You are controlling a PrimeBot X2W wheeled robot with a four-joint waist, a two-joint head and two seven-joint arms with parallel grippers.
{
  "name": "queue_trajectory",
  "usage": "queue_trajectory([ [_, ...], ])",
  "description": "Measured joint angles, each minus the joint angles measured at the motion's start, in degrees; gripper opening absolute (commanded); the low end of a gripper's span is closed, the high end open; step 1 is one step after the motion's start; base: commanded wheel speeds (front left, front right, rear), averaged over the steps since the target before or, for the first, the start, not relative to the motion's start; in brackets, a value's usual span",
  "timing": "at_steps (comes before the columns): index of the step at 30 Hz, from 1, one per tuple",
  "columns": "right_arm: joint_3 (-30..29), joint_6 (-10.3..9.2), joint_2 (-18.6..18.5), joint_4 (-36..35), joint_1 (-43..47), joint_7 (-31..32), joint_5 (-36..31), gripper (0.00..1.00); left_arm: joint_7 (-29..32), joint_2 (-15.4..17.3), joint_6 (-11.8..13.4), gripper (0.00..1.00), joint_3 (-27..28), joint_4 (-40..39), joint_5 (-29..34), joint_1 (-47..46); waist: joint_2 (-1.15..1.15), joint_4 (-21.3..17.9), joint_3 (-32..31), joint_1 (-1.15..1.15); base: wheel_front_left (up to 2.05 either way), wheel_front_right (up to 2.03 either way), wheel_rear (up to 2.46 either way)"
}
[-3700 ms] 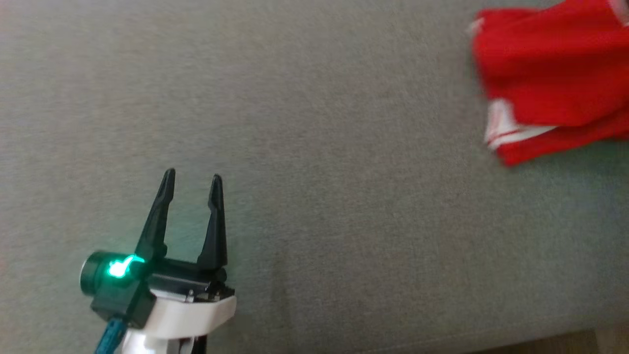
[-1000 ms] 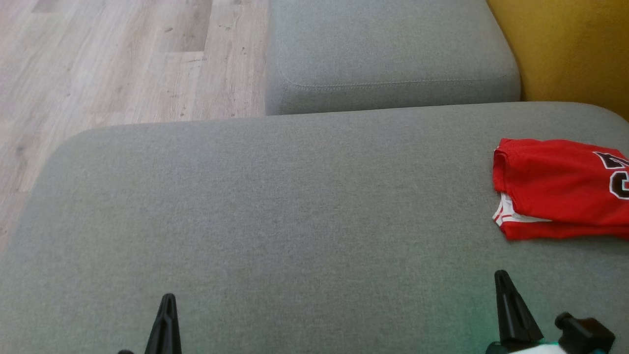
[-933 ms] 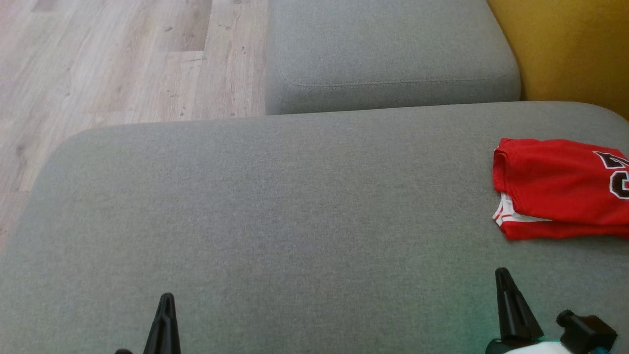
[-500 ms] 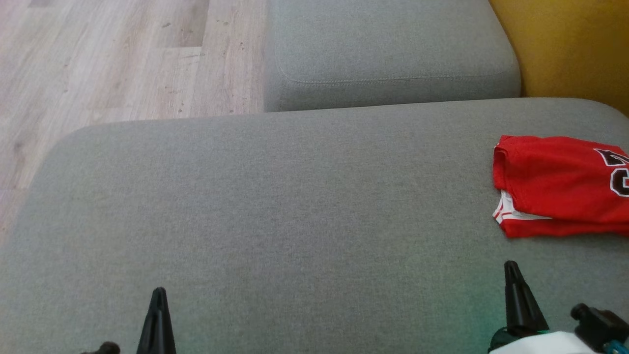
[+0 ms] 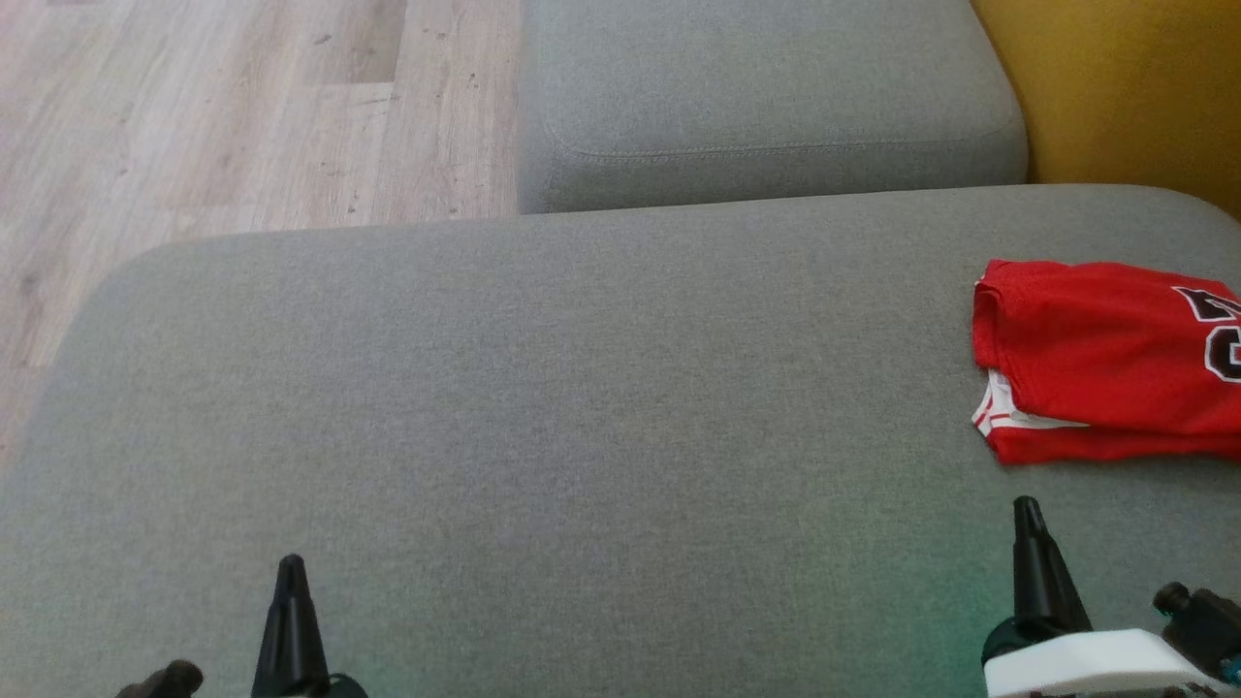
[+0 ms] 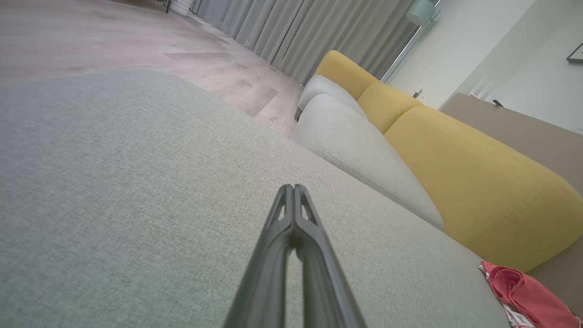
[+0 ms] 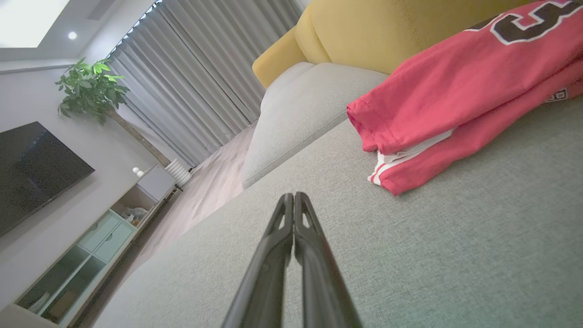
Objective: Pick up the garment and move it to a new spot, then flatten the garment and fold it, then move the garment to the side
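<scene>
Garment: the red garment (image 5: 1105,359) is lying folded at the right edge of the head view, resting on the grey cushion (image 5: 582,407). A white-striped hem is peeking out at its lower left corner, and dark lettering is showing at the frame's right border.
Left gripper: the left gripper (image 5: 290,567) is rising from the lower left of the head view. Its fingers are pressing together with nothing between them, and it is sitting well apart from the garment.
Right gripper: the right gripper (image 5: 1026,506) is rising from the lower right of the head view. Its fingers are meeting along their length and gripping nothing. Its tip is pointing up near the garment's lower edge, not touching it.
Right wrist view: the garment is filling the upper right, above and right of the closed fingertips.
Surroundings: a second grey cushion (image 5: 766,97) is sitting at top centre. A yellow backrest (image 5: 1115,87) is showing at upper right, and wooden floor (image 5: 242,107) at upper left.
</scene>
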Motion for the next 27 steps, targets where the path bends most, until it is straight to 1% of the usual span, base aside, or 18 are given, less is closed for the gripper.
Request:
queue_trajectory([
  [9, -0.58, 0.00, -0.19, 0.70, -0.77, 1.27, 6.41, 0.00, 1.47, 0.12, -0.16, 0.00, 0.64, 0.76, -6.41, -1.38, 0.00, -0.12, 0.41, 0.00, 0.00, 0.00, 0.00],
  [10, -0.58, 0.00, -0.19, 0.70, -0.77, 1.27, 6.41, 0.00, 1.47, 0.12, -0.16, 0.00, 0.64, 0.76, -6.41, -1.38, 0.00, -0.12, 0.41, 0.00, 0.00, 0.00, 0.00],
  [11, -0.75, 0.00, -0.20, 0.79, -1.13, 1.53, 7.84, 0.00, 1.54, 0.14, -0.47, 0.00, 0.73, 0.92, -7.84, -1.63, 0.00, -0.14, 0.50, 0.00, 0.00, 0.00, 0.00],
  [27, -2.07, 0.00, -0.44, 1.76, -3.59, 4.09, 19.06, 0.00, 4.20, 0.16, -1.00, 0.00, 1.88, 2.47, -19.11, -4.33, 0.00, -0.36, 1.24, 0.00, 0.00, 0.00, 0.00],
])
